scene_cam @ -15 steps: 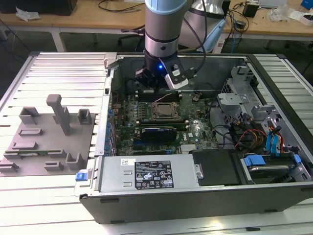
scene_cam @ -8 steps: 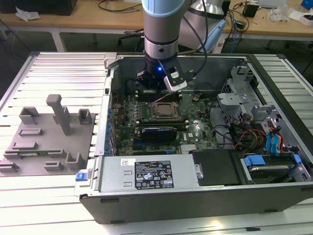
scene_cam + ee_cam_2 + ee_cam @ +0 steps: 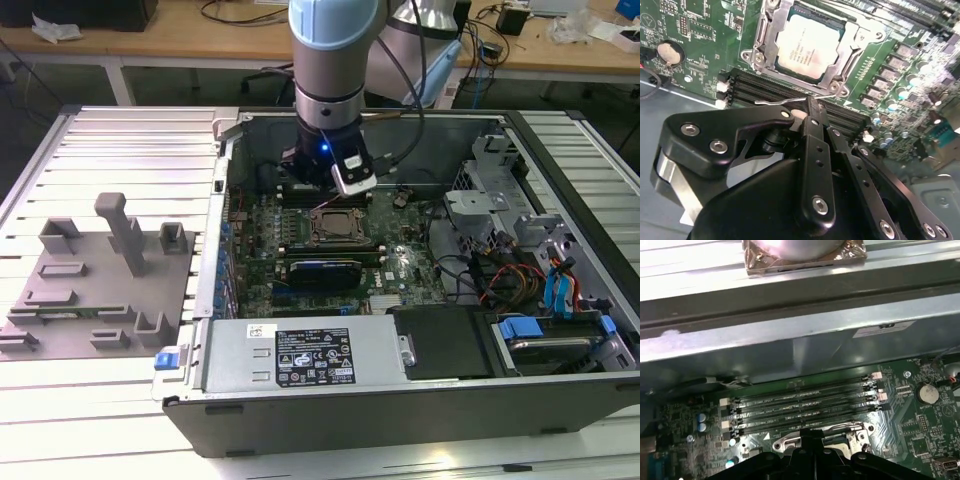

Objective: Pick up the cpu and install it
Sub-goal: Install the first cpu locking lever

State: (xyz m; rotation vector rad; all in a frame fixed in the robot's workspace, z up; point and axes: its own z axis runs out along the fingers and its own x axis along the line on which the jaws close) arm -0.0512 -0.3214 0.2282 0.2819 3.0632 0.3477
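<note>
the cpu [image 3: 810,42] already sits in its socket [image 3: 762,47], at 6 o'clock from the arm [image 3: 328,90] in the exterior view. the jaws look closed and empty, their tips beside the thin lever [image 3: 774,102]. this seems to be the locking stage, which calls for a steady press on that wire.

fixture blocks [image 3: 127,240] (grey) | power supply [image 3: 305,355] | coin cell [image 3: 668,51] | memory slots [image 3: 800,402]

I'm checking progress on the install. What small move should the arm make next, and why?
Probably a short straight press down on the lever. The cpu already lies flat inside the socket frame, and the gripper hovers just beside it, near the wire lever.
</note>
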